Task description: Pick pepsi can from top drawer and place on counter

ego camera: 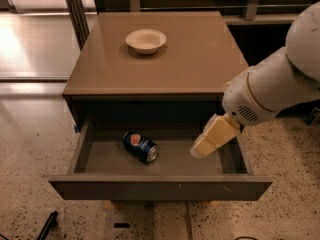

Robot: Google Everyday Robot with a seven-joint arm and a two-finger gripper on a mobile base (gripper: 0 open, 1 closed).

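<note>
**Can lies in open drawer, hand hangs to its right**

The tan surface (200,59) tops a dark cabinet. Below it the wide drawer (160,188) stands pulled out. A white arm (280,84) reaches in from the right and slants down over the drawer's right part. Its yellowish hand (200,149) points down-left, above the drawer floor; whether it is wide or narrow, I cannot tell. A cream bowl (146,40) sits on the surface toward the back. The blue can (140,147) lies on its side in the drawer, left of centre, near the hand but apart from it.
</note>
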